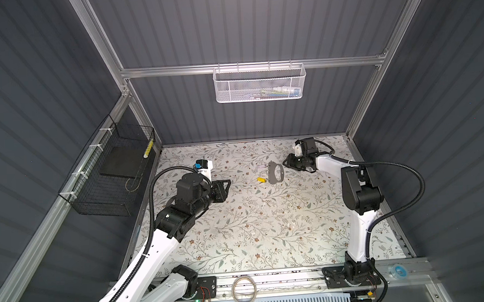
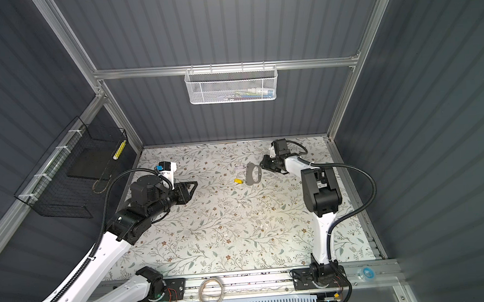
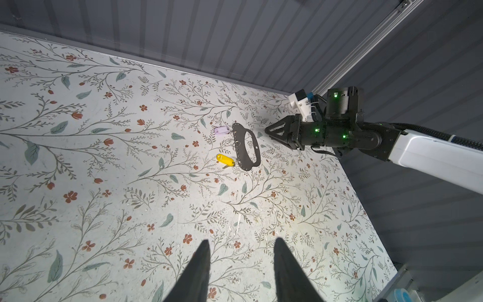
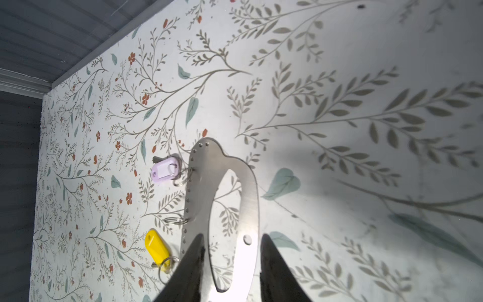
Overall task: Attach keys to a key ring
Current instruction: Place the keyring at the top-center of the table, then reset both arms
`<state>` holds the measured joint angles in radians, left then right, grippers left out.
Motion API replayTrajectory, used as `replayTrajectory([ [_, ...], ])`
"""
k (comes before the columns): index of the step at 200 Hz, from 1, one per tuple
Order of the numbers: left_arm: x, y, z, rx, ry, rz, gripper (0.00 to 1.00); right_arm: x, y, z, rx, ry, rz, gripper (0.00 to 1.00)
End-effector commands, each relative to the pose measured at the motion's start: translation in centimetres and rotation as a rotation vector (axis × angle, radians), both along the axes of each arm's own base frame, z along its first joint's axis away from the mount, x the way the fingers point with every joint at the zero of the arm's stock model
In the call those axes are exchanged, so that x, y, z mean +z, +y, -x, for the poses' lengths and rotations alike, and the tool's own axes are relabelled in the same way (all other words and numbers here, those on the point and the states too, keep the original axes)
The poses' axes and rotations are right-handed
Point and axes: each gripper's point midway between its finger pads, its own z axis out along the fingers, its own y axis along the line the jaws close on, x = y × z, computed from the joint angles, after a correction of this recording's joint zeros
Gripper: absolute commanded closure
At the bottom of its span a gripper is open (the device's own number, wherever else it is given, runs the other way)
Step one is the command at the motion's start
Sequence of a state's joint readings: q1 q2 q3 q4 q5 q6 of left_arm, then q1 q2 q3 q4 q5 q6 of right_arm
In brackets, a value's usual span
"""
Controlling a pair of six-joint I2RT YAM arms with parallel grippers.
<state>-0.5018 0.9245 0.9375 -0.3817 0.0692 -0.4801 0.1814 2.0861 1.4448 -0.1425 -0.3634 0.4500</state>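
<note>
black fingers of the left gripper (image 1: pixel 225 185) are standing moderately apart with nothing between them, hovering over the left side of the floral table (image 1: pixel 239 228), well apart from the task's things. in its own wrist view this gripper (image 3: pixel 243 261) is pointing across bare tabletop toward them. further right, the lilac key (image 3: pixel 221 130) is lying flat toward the back wall and the yellow key (image 3: pixel 225 159) is lying flat nearer the front. both are sitting just beside the left, holed edge of the key ring (image 3: pixel 239 146). thin wire split rings (image 4: pixel 177 221) are showing along that edge next to the keys, but whether they are threaded through its holes i cannot tell. the dark grey key ring is lying flat on the table in both top views, its long oval opening running front to back. right of it, the right gripper (image 1: pixel 287 164) is hovering just beside the ring, its tip aimed at it. the left wrist view is showing a small gap between them. in the right wrist view this gripper's (image 4: pixel 232 236) fingers are standing partly open and gripping nothing, with the ring showing between and beyond them.
</note>
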Motion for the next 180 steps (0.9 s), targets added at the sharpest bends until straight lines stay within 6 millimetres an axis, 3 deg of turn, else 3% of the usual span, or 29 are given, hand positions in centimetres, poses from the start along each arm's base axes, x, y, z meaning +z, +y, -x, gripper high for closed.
replayTrajectory([
  [1,0.4,0.7,0.2,0.024,-0.008,-0.009,0.58,3.1,-1.2,1.3,0.004,-0.041,-0.079,0.60],
  [69,1.3,1.4,-1.6,0.057,-0.065,-0.124,0.53,13.3,-0.4,9.2,0.150,-0.178,-0.186,0.55],
  [93,2.5,1.4,-2.7,0.057,-0.103,-0.179,0.52,16.7,0.1,11.9,0.200,-0.280,-0.240,0.54],
  [124,4.8,0.7,-4.3,0.039,-0.165,-0.222,0.49,21.7,0.4,15.3,0.246,-0.413,-0.290,0.45],
  [136,5.7,0.5,-4.8,0.033,-0.186,-0.234,0.44,22.6,-0.8,15.9,0.179,-0.435,-0.244,0.36],
  [141,5.9,0.4,-5.1,0.031,-0.191,-0.240,0.31,22.7,-1.4,16.0,0.151,-0.440,-0.212,0.31],
  [147,6.2,0.3,-5.4,0.034,-0.197,-0.248,0.12,23.1,-2.1,16.3,0.124,-0.448,-0.174,0.07],
  [150,6.3,0.3,-5.6,0.036,-0.199,-0.252,0.02,23.1,-2.5,16.3,0.103,-0.446,-0.151,0.02],
  [172,6.5,0.2,-6.9,0.047,-0.178,-0.301,0.00,22.0,-7.0,16.2,-0.099,-0.372,0.060,0.01],
  [180,6.2,0.3,-7.3,0.055,-0.154,-0.330,0.00,22.6,-8.9,16.9,-0.176,-0.374,0.131,0.01],
])
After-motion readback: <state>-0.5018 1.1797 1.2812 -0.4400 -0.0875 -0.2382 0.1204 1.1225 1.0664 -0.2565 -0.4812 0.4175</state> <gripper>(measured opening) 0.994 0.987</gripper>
